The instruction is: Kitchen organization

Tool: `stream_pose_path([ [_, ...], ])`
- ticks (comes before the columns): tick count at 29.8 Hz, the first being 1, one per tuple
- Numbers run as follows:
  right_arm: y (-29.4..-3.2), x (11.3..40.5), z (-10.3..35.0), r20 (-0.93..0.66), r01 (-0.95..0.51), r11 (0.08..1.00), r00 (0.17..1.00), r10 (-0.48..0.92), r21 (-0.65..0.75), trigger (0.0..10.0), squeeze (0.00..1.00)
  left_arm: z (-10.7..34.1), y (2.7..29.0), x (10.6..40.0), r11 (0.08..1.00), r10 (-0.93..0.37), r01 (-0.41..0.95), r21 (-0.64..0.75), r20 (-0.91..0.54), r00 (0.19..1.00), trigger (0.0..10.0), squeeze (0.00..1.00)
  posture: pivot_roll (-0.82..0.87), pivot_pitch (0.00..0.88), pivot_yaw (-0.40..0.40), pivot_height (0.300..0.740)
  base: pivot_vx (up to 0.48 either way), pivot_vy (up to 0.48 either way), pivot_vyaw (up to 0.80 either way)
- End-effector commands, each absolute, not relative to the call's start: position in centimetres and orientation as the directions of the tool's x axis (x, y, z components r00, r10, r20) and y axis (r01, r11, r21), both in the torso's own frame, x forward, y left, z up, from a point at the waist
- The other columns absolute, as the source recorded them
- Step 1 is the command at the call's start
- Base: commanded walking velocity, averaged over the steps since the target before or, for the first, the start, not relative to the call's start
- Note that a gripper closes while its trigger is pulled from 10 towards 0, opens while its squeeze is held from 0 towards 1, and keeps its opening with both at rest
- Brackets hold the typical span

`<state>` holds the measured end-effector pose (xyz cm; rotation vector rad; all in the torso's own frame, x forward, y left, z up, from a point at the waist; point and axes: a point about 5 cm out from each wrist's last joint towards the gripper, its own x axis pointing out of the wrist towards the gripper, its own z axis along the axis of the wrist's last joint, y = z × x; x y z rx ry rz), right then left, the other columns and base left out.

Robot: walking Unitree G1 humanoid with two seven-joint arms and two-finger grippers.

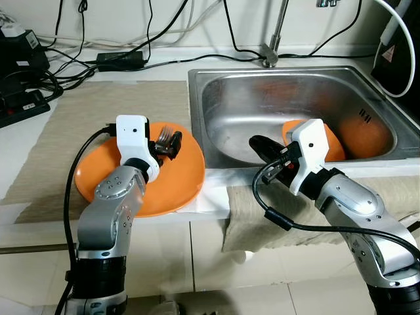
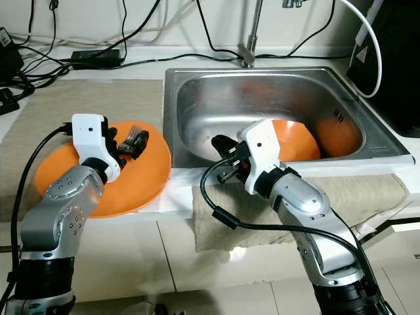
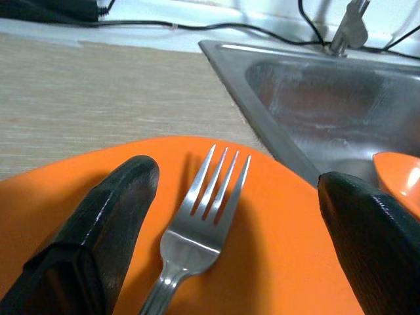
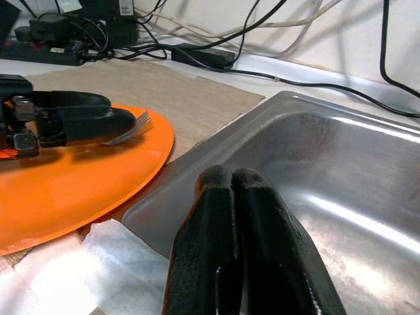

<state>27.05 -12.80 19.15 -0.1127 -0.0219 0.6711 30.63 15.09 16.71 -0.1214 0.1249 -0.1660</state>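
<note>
Left gripper sits over the orange plate, which lies on the counter just beside the sink, on the mat side. Jaws are wide apart, one black finger on each side of a metal fork. Fork lies flat on the plate between the fingers, tines toward the sink; neither finger visibly touches it (handle end runs out of the wrist frame, so contact there can't be told). Nothing gripped.

Right gripper hangs over the sink's front rim, at the corner nearest the plate, pointed into the basin. Jaws are pressed fully together, the two fingers touching along their length, nothing between them.

Inside the sink, at the side away from the plate: an orange bowl, partly hidden behind the right wrist housing.

A beige cloth drapes over the counter edge in front of the sink, under the right arm. White paper towel lies at the sink's near corner, tucked under the plate's edge. Faucet stands behind the sink; black cables and a power strip lie on the counter behind the plate.
</note>
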Motion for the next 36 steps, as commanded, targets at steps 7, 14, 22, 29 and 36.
stream_pose_path([
  [7, -12.9, 27.2, 19.3, 0.009, -0.591, 0.797, 0.803, 0.596, -0.126, 10.0, 0.00, 17.6, 15.9, 29.7, 0.987, -0.089, 0.085, -0.140, -0.023, 0.996, 10.0, 0.00, 0.02, 0.031, 0.011, 0.740, 0.000, 0.000, 0.00],
  [14, -13.6, 27.7, 19.2, 0.072, -0.485, 0.856, 0.861, 0.503, -0.178, 10.0, 0.00, 17.1, 17.0, 29.0, 0.999, -0.023, 0.023, -0.047, -0.006, 1.000, 10.0, 0.00, 0.02, 0.028, 0.009, 0.740, 0.000, 0.000, 0.00],
  [22, -14.2, 27.5, 18.0, 0.112, -0.369, 0.910, 0.913, 0.393, -0.190, 10.0, 0.00, 17.8, 17.9, 27.6, 0.997, 0.040, -0.045, 0.064, 0.073, 0.997, 10.0, 0.00, 0.04, 0.036, 0.011, 0.740, 0.000, 0.000, 0.00],
  [29, -14.5, 27.3, 17.0, 0.158, -0.293, 0.944, 0.936, 0.316, -0.151, 10.0, 0.00, 18.1, 18.4, 26.8, 0.993, 0.071, -0.081, 0.088, 0.109, 0.992, 10.0, 0.00, 0.05, 0.042, 0.010, 0.740, 0.000, 0.000, 0.00],
  [36, -14.5, 26.4, 16.5, 0.188, -0.240, 0.960, 0.946, 0.264, -0.141, 10.0, 0.00, 17.3, 19.0, 25.7, 0.988, 0.117, -0.126, 0.085, 0.107, 0.987, 10.0, 0.00, 0.06, 0.044, 0.000, 0.740, 0.000, 0.000, 0.00],
])
